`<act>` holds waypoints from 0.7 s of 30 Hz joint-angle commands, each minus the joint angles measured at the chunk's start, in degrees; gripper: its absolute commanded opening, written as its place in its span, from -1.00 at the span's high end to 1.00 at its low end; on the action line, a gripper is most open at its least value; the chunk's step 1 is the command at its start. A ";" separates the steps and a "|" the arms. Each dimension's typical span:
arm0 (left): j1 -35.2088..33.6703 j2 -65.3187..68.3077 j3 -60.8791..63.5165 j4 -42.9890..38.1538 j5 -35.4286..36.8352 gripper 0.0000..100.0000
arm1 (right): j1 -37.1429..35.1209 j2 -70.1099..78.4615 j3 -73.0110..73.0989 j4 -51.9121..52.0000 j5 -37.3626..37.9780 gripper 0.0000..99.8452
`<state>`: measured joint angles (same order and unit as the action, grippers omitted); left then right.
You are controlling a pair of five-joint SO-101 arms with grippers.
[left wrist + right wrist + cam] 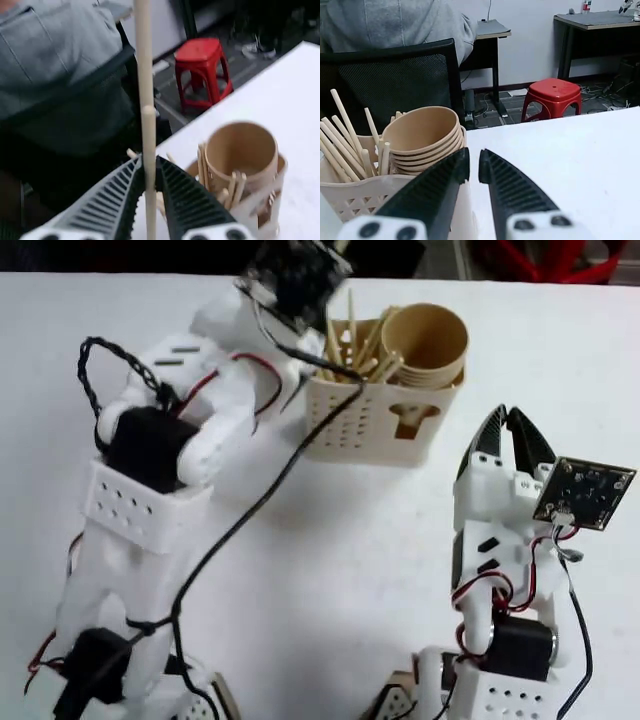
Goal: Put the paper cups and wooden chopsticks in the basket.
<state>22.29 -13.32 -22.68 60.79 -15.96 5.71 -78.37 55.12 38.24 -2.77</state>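
The basket (370, 425) stands on the white worktop (330, 570), toward the far edge as I look across, and everything else gathers around it. The left arm (150, 460) is the biggest thing on that worktop. It stretches from the near edge up to the basket's far left corner, with black cable looped along it. The right arm (500, 540) is folded shorter and sits just to the right of the basket, well apart from the other arm.

The basket itself is cream plastic with dotted holes in its walls (365, 200). A stack of tan paper cups (428, 340) is nested in its right-hand end, the top rim standing above the basket wall (422, 132). Beside the stack, a bundle of wooden chopsticks (360, 345) leans and fans out of the left-hand end (342, 145).

The right end effector (474, 157) points toward the basket's right side without touching it. Its black ribbed fingers are drawn almost together, with a thin slit between them and nothing held. The left end effector (150, 162) is clamped on two chopsticks (145, 75), held upright and running well above the fingers, next to the cups (242, 150). I cannot tell where their lower ends sit.
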 commanded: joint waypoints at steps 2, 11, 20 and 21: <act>2.68 4.09 -3.78 -13.10 3.34 0.95 | 0.48 -0.22 -0.35 -1.19 -0.09 0.92; 5.14 12.18 -3.25 -25.23 3.34 0.95 | 0.57 -0.22 -0.35 -1.19 -0.09 0.92; 4.79 16.13 -3.25 -16.44 3.34 0.95 | 0.57 -0.22 -0.35 -1.19 -0.09 0.92; 4.79 16.13 -3.25 -15.21 3.34 0.95 | 0.57 -0.22 -0.35 -1.19 -0.09 0.92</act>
<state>26.59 3.38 -23.47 42.77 -13.41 5.71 -78.37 55.12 38.24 -2.77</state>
